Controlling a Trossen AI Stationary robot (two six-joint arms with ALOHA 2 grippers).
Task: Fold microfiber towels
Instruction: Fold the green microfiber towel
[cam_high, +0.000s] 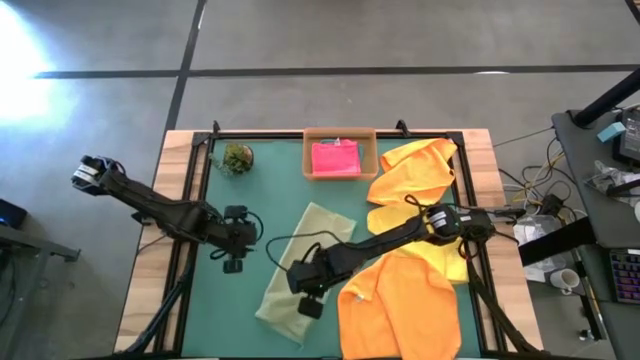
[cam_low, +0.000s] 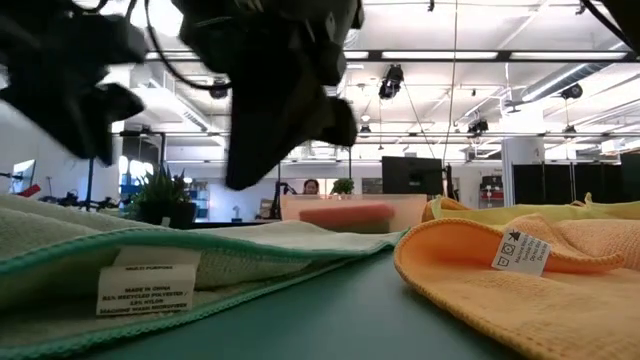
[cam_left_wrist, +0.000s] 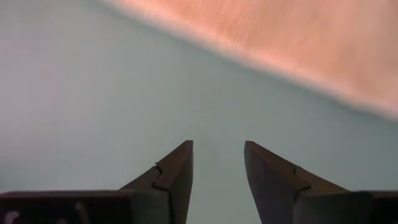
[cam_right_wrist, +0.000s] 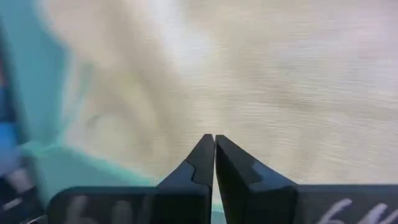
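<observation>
Sage towel (cam_high: 300, 270) partly under right gripper (cam_high: 311, 306)

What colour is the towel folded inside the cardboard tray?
Hot pink; the towel in the cardboard tray shows best in the high view.

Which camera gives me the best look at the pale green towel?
The high view: it shows the whole pale green towel lying folded on the green mat, with the right pincer over it. The low view shows only its near edge and label, the right wrist view a blurred close-up, the left wrist view a blurred bit of its edge.
</observation>
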